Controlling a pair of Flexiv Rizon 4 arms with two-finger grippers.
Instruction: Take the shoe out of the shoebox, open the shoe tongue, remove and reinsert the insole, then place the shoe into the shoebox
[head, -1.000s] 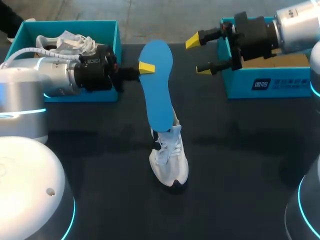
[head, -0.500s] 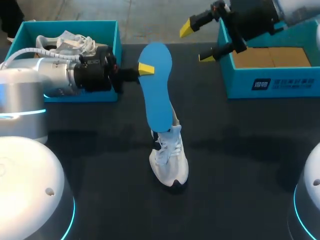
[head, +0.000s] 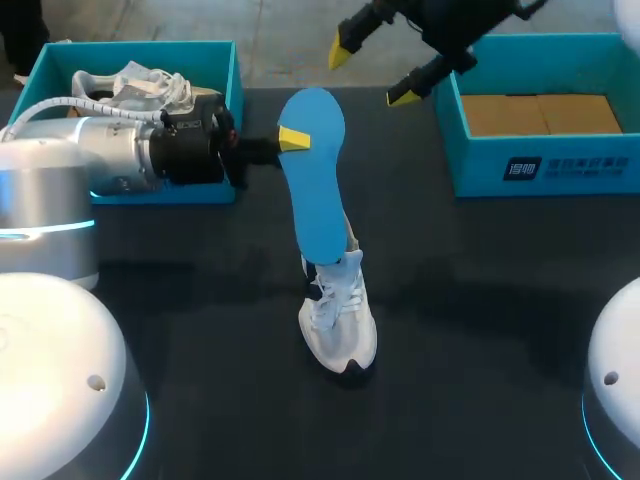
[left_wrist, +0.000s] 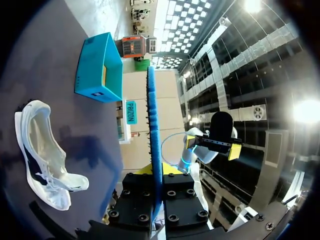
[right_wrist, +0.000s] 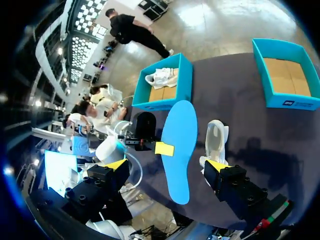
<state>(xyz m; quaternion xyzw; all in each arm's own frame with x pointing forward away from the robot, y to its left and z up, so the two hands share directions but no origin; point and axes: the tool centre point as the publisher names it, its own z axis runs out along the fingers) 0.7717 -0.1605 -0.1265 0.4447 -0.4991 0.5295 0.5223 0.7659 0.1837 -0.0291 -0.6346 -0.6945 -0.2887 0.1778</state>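
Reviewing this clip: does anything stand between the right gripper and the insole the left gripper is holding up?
Nothing visible does. Only open air lies between the open right gripper and the blue insole, which the left gripper clamps near its upper end. The shoe sits lower, by the insole's bottom end, outside that path.

Of the left pincer (head: 291, 139) clamped on the upright insole (head: 315, 175), one yellow fingertip (head: 293, 137) shows on the blue face; the other is hidden behind it; the insole's near end overlaps the far end of the shoe (head: 340, 320), and whether they touch cannot be told; the right arm (head: 465, 22) is cut off by the far edge, only its spread pincer (head: 372, 73) showing; the left arm (head: 110, 155) covers part of the second shoe (head: 130, 82) in the left box (head: 50, 62).
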